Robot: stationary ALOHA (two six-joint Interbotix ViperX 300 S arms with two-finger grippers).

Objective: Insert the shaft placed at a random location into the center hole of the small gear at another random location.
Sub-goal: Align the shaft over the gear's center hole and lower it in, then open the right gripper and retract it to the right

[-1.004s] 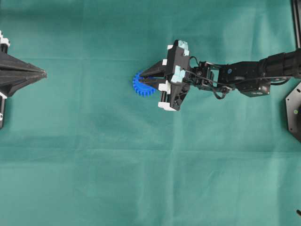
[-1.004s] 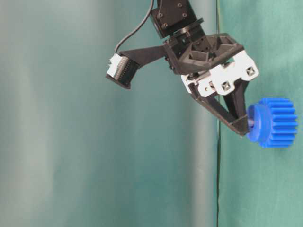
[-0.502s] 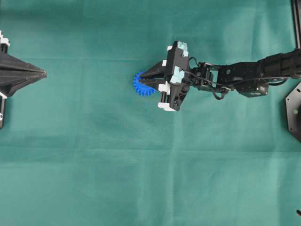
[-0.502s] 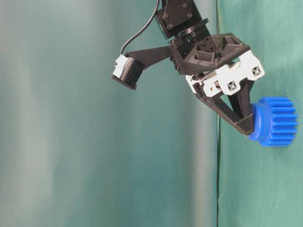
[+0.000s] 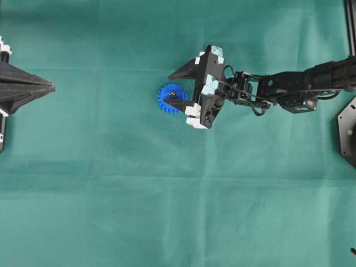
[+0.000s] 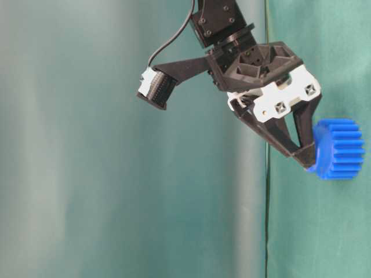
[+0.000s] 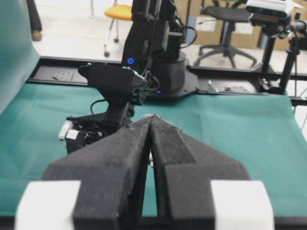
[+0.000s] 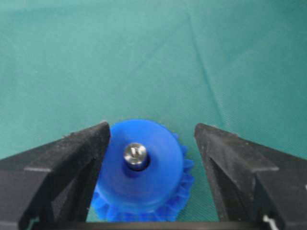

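Note:
The small blue gear [image 5: 168, 100] lies flat on the green cloth, also in the table-level view [image 6: 340, 149] and the right wrist view [image 8: 144, 177]. The shaft [image 8: 135, 153] stands in the gear's center hole [image 8: 139, 163], its shiny round end showing above the hub; overhead it is a small dark dot [image 5: 174, 94]. My right gripper [image 5: 168, 88] is open, jaws either side of the gear's hub, holding nothing [image 8: 152, 132]. One finger [image 8: 72, 158] is at the hub's front side. My left gripper [image 5: 51, 87] is shut and empty at the far left [image 7: 152, 117].
The right arm [image 5: 278, 89] stretches in from the right edge. A black mount plate [image 5: 347, 130] sits at the right edge. In the left wrist view the right arm's base [image 7: 158, 52] stands beyond the cloth's far edge.
My right gripper's jaws have opened; they were shut at the gear's hub before. The shaft stays in the gear's hole. The left arm has not moved.

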